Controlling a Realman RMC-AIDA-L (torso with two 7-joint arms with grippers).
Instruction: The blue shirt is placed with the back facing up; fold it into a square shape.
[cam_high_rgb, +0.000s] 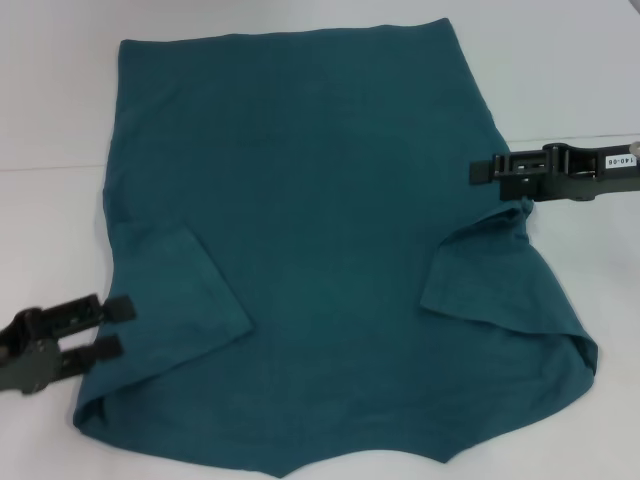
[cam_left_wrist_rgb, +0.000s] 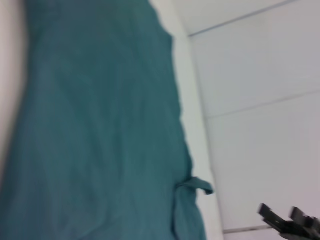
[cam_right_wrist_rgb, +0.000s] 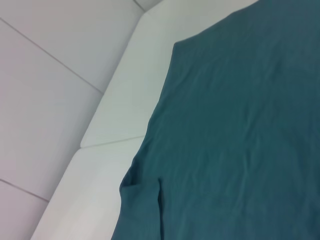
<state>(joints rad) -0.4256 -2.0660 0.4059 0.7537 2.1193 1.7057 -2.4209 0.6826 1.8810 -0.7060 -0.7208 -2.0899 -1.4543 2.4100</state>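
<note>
The blue shirt (cam_high_rgb: 320, 250) lies flat on the white table, plain side up, hem at the far side. Both sleeves are folded inward onto the body: the left sleeve (cam_high_rgb: 180, 300) and the right sleeve (cam_high_rgb: 480, 270). My left gripper (cam_high_rgb: 112, 327) is open and empty just off the shirt's near left edge, beside the folded left sleeve. My right gripper (cam_high_rgb: 478, 172) hovers at the shirt's right edge, just above the right sleeve; the left wrist view shows it (cam_left_wrist_rgb: 282, 217) far off with its fingers apart. The shirt also shows in the left wrist view (cam_left_wrist_rgb: 100, 125) and the right wrist view (cam_right_wrist_rgb: 240, 125).
The white table (cam_high_rgb: 50, 100) extends around the shirt on the left, right and far sides. A seam (cam_high_rgb: 50, 168) crosses the table. The shirt's near edge reaches the bottom of the head view. Pale floor tiles (cam_right_wrist_rgb: 45, 100) show beyond the table edge.
</note>
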